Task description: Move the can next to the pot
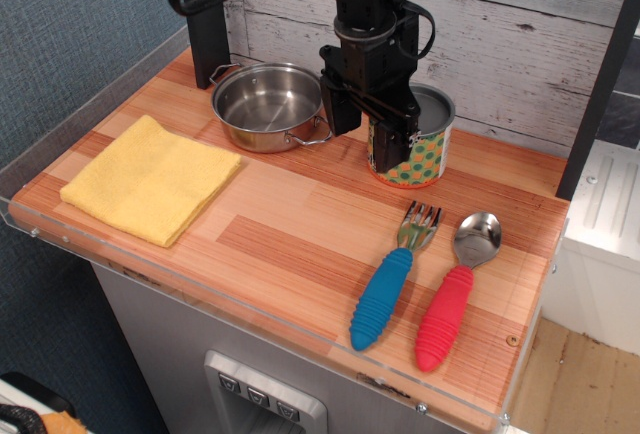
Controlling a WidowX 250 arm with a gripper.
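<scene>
The can (422, 144), with a grey top and a dotted teal label, stands upright at the back of the wooden table, right of the pot. The shiny steel pot (268, 106) stands at the back left, with a loop handle (313, 138) pointing toward the can. My black gripper (364, 136) hangs between them, low over the table. Its two fingers stand apart with nothing between them. The right finger (393, 149) covers the can's left front side and seems to touch it. The left finger (335, 114) is beside the pot's right rim.
A folded yellow cloth (150, 179) lies at the left. A blue-handled fork (392, 279) and a red-handled spoon (452, 289) lie at the front right. A black post (203, 14) stands behind the pot, and a plank wall (520, 24) runs along the back.
</scene>
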